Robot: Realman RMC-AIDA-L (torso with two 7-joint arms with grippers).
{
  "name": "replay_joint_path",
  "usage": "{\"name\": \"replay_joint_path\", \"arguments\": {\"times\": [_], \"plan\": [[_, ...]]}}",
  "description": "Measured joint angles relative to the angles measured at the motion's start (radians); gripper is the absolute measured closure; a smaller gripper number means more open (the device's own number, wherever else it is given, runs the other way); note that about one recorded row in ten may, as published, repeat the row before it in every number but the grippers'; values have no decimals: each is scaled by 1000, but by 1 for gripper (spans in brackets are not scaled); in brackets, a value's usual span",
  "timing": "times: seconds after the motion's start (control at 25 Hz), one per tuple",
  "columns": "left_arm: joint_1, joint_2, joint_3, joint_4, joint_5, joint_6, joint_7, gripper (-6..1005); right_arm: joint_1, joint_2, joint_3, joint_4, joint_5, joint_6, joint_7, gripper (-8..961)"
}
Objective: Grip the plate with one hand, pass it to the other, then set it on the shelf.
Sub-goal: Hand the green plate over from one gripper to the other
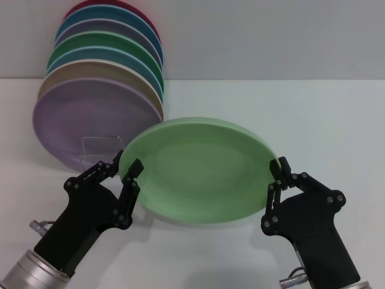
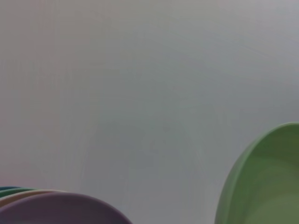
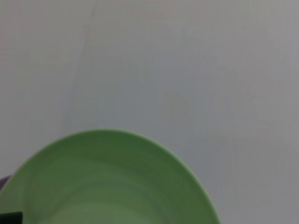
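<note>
The plate (image 1: 204, 174), light pastel green, hangs tilted above the white table between my two grippers. My right gripper (image 1: 281, 165) is shut on its right rim, fingers pressed close together. At the opposite side my left gripper (image 1: 127, 161) stands open, one finger behind the left rim and one in front, with a visible gap. The plate's edge also fills a corner of the left wrist view (image 2: 266, 186) and the lower part of the right wrist view (image 3: 107, 182). The shelf (image 1: 99, 143), a small clear rack, stands behind the left gripper, mostly hidden by the plates in it.
Several coloured plates stand on edge in a row at the back left, a lilac plate (image 1: 84, 114) frontmost, a darker green plate (image 1: 102, 45) further back. The lilac plate's rim (image 2: 60, 210) shows in the left wrist view. White table (image 1: 325, 120) extends to the right.
</note>
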Motion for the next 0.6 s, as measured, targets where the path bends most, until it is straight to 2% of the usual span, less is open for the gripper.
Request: {"name": "replay_joint_path", "arguments": {"times": [0.28,0.44,0.6], "plan": [[0,0,0,1,0,0,2,762,0,-1,0,-2,-1,-1,0,934],[0,0,0,-1,0,-1,2,836,1,-1,-7,-2,0,-1,0,934],[-1,-1,0,-1,0,-3,3,863,2,-1,-9,-4,4,-1,0,934]]}}
